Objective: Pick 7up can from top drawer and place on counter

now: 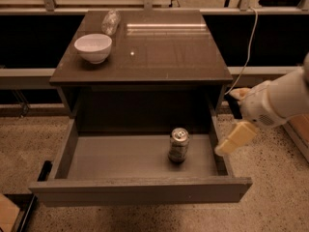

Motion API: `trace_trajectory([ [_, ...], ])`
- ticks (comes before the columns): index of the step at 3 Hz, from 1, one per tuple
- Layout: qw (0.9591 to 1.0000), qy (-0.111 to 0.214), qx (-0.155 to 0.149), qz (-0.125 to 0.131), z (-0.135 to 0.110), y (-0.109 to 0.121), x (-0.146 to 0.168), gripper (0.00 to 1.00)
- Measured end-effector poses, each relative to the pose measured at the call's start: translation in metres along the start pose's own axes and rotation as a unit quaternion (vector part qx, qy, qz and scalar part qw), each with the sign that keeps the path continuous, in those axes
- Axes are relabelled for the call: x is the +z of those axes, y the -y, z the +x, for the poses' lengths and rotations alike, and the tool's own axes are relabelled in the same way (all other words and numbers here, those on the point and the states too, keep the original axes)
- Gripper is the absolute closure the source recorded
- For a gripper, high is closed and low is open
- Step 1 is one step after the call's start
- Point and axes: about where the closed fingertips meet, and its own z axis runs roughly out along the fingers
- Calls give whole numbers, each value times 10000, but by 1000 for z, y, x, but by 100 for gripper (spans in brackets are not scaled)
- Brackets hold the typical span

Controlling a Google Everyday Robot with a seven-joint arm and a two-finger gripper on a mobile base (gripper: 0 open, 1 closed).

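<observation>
The 7up can stands upright in the open top drawer, right of the middle of its floor. It has a silver top and a dull greenish body. The counter is the glossy dark-brown top of the cabinet above the drawer. My gripper is at the right, over the drawer's right wall and to the right of the can. It is open and empty, with one cream finger low and the other higher.
A white bowl sits at the counter's left front part. A clear plastic bottle lies behind it. A white cable hangs to the right of the cabinet. The floor is speckled.
</observation>
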Motion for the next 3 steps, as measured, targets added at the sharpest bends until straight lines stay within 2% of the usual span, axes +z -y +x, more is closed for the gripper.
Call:
trace_trajectory([
  [1, 9994, 325, 5, -127, -13, 3, 40, 0],
  [3, 9978, 475, -91, -454, -19, 3, 117, 0],
])
